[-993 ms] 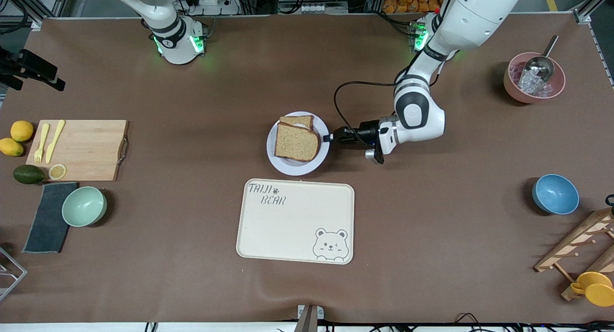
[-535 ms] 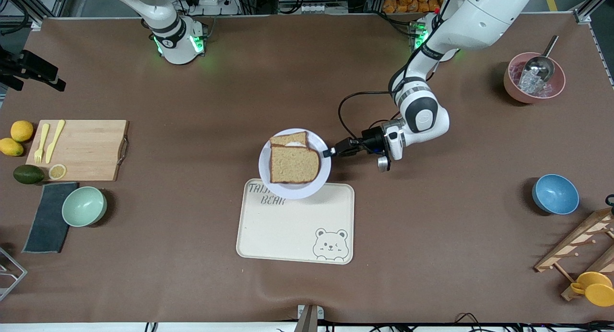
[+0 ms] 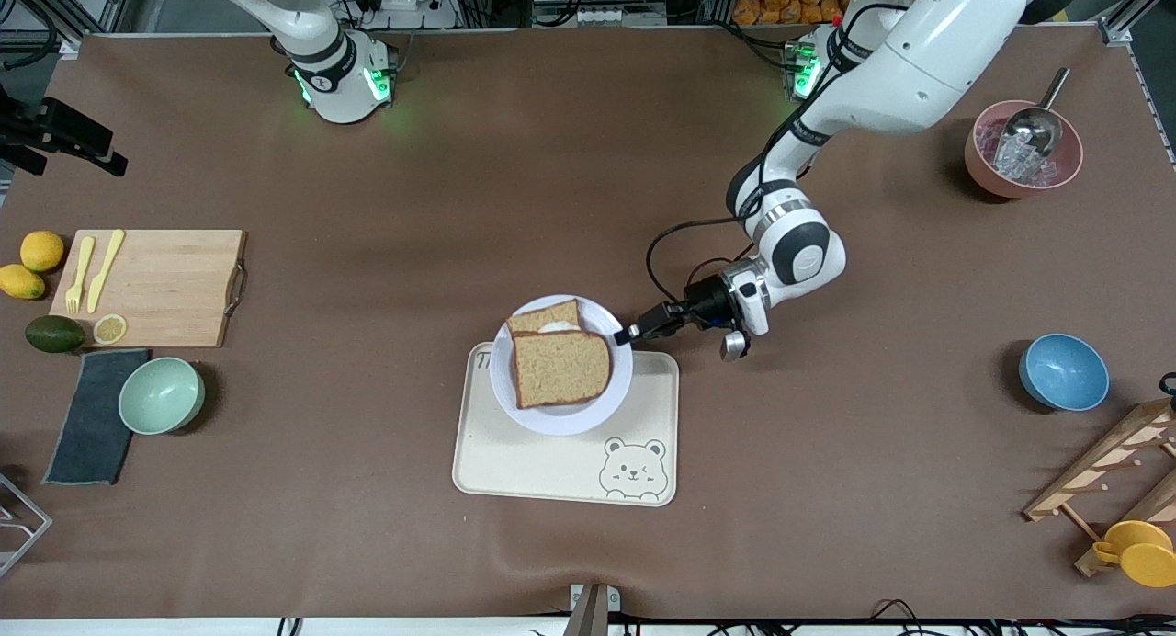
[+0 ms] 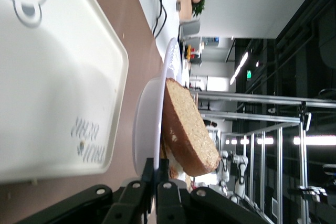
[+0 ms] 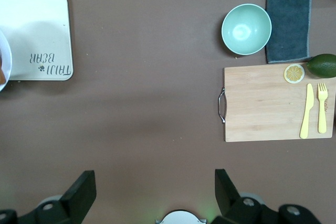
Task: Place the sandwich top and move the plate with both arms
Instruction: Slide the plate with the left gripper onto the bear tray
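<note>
The sandwich top (image 3: 561, 368) lies on the lavender-white plate (image 3: 551, 421), over a lower slice whose egg white peeks out (image 3: 552, 325). My left gripper (image 3: 628, 335) is shut on the plate's rim at the left arm's side and holds the plate over the part of the cream bear tray (image 3: 542, 466) farther from the front camera. In the left wrist view the gripper (image 4: 157, 182) pinches the plate (image 4: 148, 129), with the sandwich top (image 4: 186, 129) on it and the tray (image 4: 52, 87) underneath. My right gripper (image 5: 154, 192) is open and empty, high over bare table by its base.
A cutting board (image 3: 152, 287) with yellow cutlery, lemons, an avocado, a mint bowl (image 3: 162, 394) and a dark cloth are at the right arm's end. A blue bowl (image 3: 1063, 371), a pink bowl with scoop (image 3: 1023, 149) and a wooden rack (image 3: 1102, 471) are at the left arm's end.
My left gripper has carried the plate with the sandwich toward the front camera, from the bare table to over the tray. The right arm has not moved.
</note>
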`<state>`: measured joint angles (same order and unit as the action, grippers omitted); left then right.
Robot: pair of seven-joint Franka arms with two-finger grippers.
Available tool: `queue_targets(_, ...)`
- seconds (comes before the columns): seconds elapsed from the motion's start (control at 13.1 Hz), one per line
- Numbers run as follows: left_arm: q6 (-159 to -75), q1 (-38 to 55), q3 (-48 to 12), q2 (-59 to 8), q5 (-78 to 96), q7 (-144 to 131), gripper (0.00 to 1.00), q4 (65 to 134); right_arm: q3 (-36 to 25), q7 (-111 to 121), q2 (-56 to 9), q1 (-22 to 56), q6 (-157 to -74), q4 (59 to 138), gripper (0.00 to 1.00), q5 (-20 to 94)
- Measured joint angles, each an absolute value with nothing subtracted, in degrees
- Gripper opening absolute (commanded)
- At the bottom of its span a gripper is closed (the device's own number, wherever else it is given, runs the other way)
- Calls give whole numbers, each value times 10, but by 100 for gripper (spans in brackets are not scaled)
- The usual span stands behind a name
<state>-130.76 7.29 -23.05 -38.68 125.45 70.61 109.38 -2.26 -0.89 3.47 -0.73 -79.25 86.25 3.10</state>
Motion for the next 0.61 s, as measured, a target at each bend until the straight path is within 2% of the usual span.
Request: queue_targets(0.61,-1346,76,-231,-480,1264,768,0,1010,-22,-9,33,-7,-792,863,100,31)
